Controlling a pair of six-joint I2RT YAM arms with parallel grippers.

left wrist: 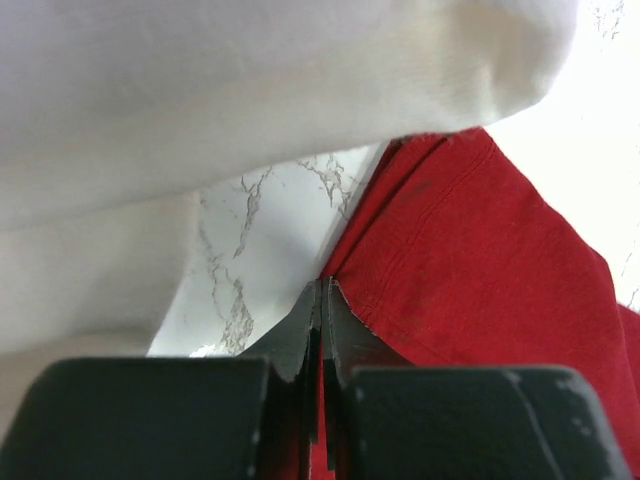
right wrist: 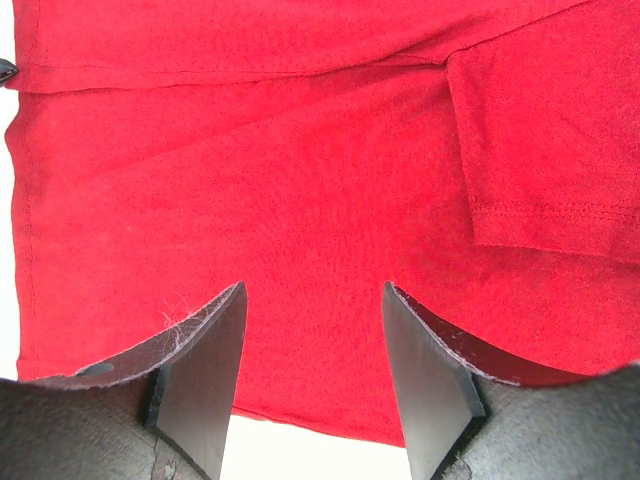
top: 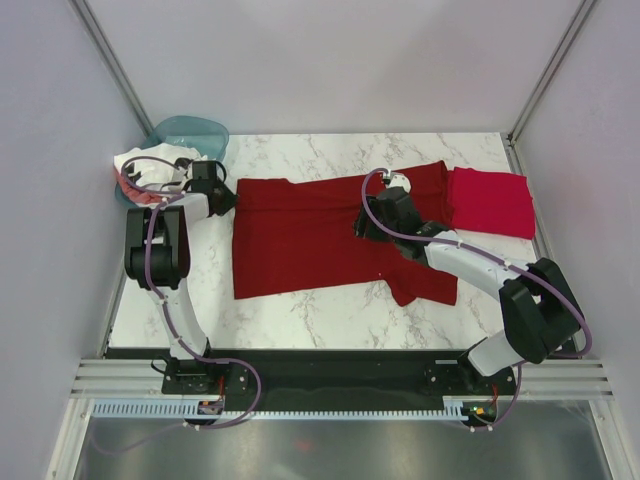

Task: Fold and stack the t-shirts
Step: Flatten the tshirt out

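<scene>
A dark maroon t-shirt (top: 310,235) lies spread flat on the marble table. My left gripper (top: 224,198) is at its left edge. In the left wrist view its jaws (left wrist: 325,290) are shut, with a strip of the maroon cloth (left wrist: 470,260) pinched between them. My right gripper (top: 372,218) hovers open over the shirt's right part, and the right wrist view shows maroon cloth (right wrist: 300,180) and a bit of white table between its fingers (right wrist: 205,350). A folded crimson-pink t-shirt (top: 492,200) lies at the far right. White t-shirts (top: 145,170) with black and red marks are heaped at the far left.
A teal plastic basin (top: 192,132) stands at the back left with the white heap in it. White cloth (left wrist: 250,90) hangs close over the left wrist camera. Bare marble (top: 320,310) lies between the maroon shirt and the near edge. Frame posts stand at the back corners.
</scene>
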